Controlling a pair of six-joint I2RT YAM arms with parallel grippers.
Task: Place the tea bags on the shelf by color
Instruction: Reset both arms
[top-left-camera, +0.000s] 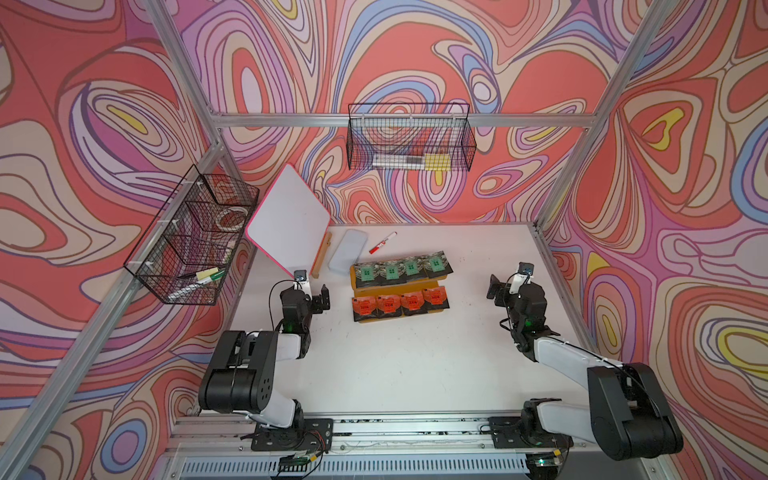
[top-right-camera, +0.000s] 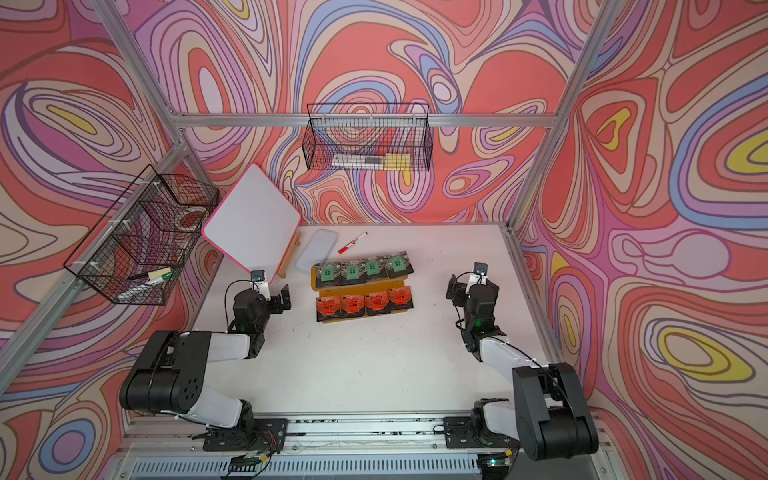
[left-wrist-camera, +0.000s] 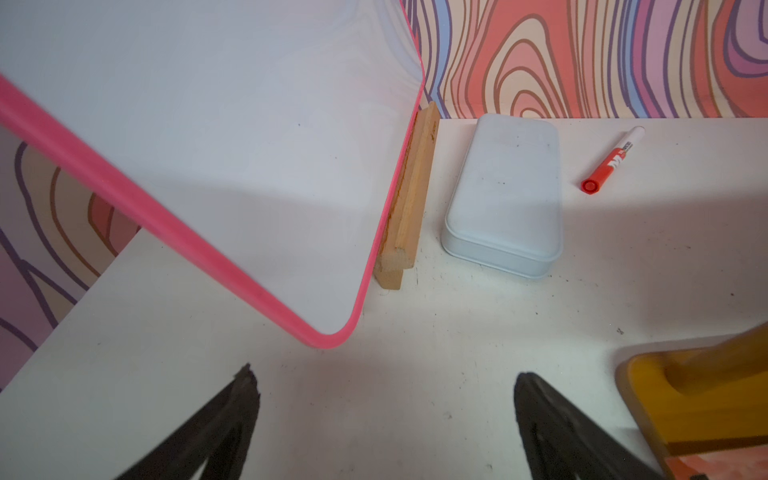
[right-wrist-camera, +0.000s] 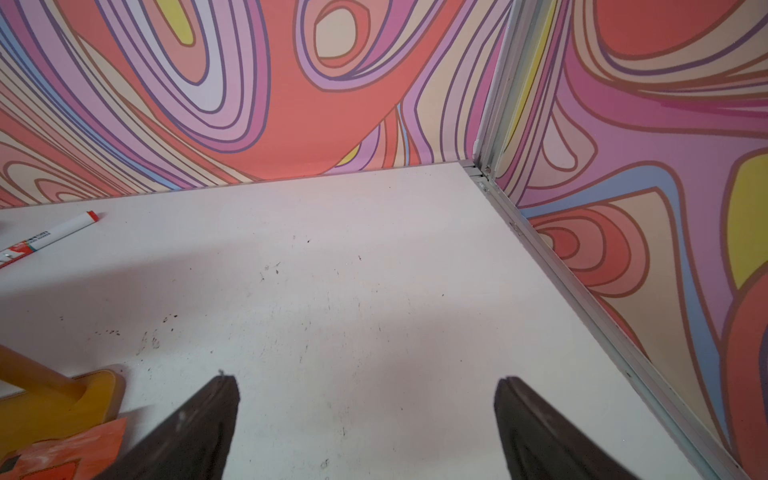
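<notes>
The mustard-yellow shelf (top-left-camera: 415, 286) stands mid-table in both top views. Several green-labelled tea bags (top-left-camera: 401, 270) line its back step, and several orange-red tea bags (top-left-camera: 401, 302) line its front step. My left gripper (top-left-camera: 322, 297) hovers open just left of the shelf, holding nothing. My right gripper (top-left-camera: 496, 289) stands open well to the right of it, also holding nothing. In the left wrist view the open gripper (left-wrist-camera: 384, 395) is over bare table, with a shelf corner (left-wrist-camera: 706, 399) beside it. In the right wrist view the open gripper (right-wrist-camera: 365, 399) has the shelf end (right-wrist-camera: 54, 399) and an orange tea bag (right-wrist-camera: 75, 453) off to one side.
A pink-edged whiteboard (top-left-camera: 286, 220) leans on a wooden stand (top-left-camera: 322, 255) behind my left gripper. A white tin case (top-left-camera: 347, 251) and a red marker (top-left-camera: 382, 243) lie behind the shelf. Black wire baskets hang on the back wall (top-left-camera: 409, 137) and the left wall (top-left-camera: 191, 232).
</notes>
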